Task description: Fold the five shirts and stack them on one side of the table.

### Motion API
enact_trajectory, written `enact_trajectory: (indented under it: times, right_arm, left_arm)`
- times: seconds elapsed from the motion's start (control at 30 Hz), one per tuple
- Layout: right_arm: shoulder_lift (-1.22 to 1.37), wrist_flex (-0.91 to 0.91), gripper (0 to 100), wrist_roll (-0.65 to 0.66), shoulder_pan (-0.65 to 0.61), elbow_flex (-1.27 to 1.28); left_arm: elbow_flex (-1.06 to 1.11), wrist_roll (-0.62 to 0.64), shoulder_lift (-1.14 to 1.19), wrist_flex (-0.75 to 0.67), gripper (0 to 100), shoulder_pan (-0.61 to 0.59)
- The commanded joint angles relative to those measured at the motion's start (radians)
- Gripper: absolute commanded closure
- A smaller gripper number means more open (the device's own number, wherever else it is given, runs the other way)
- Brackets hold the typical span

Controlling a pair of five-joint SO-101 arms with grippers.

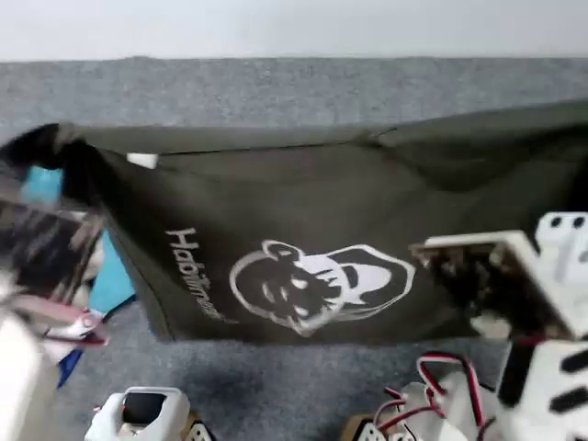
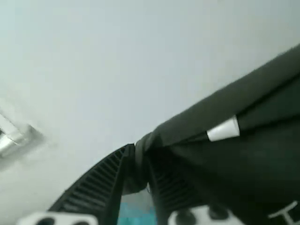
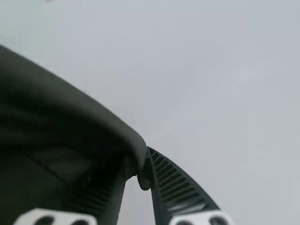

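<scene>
Left claw: closed, it pinches one top corner of the shirt, near the white tag.
Right claw: closed as well, it pinches the opposite top edge of the shirt.
Shirt: dark, it hangs stretched between both claws above the table; I cannot tell if the hem touches it.
Reason for this hold: probably two high grip points let the cloth fall flat, ready to lay down for folding.
Blue cloth: on the table behind the shirt's left side, perhaps another shirt.
</scene>
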Motion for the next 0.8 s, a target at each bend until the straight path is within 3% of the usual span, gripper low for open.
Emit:
enact_trajectory:
  times: [0.0,0.2,0.43,0.57,0.77]
  right_arm:
    - [0.084,0.035,98.8,0.005,-0.01,0.123]
    - [0.182,0.005,98.8,-0.043,-0.114,0.368]
    - [0.355,-0.232,98.8,-0.129,-0.153,0.526]
    - [0.46,-0.375,98.8,-0.13,-0.163,0.532]
    - [0.567,-0.602,98.8,-0.127,-0.166,0.532]
  left_arm:
    - [0.197,-0.031,-0.005,-0.104,100,-0.008]
    - [0.567,-0.032,-0.003,-0.479,100,-0.008]
    - [0.938,-0.032,0.052,-0.904,100,-0.006]
    - [0.909,-0.032,0.213,-0.965,100,-0.006]
    - [0.699,-0.032,0.503,-0.965,100,-0.006]
